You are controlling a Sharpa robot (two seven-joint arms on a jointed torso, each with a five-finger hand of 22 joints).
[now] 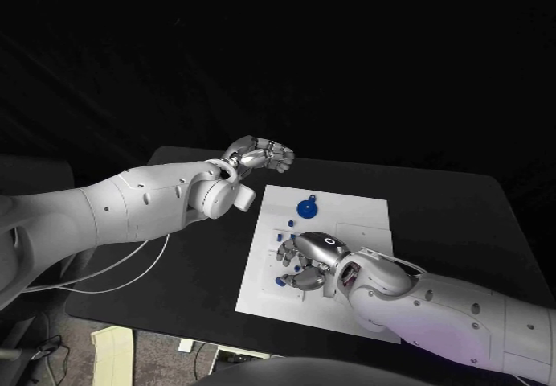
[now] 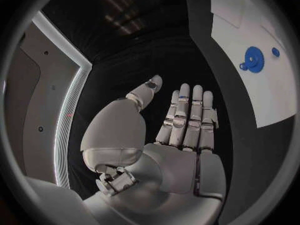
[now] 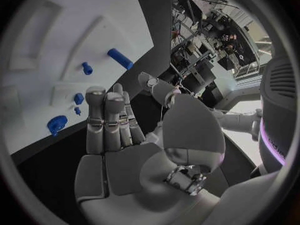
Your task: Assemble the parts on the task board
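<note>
Task board (image 1: 348,211) lies mid-table (image 1: 451,201), under the right hand (image 1: 311,259), beside the left hand (image 1: 259,153). Both hands' fingers are released, grasping nothing. Blue gear (image 1: 307,208) sits beyond the right fingers; smaller blue parts (image 3: 119,58) lie loose near them. Assembly looks barely begun, most pieces left.

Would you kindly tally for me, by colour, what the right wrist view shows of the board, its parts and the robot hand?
Blue parts: 5
White task board: 1
Silver right robot hand: 1
Total: 7
</note>
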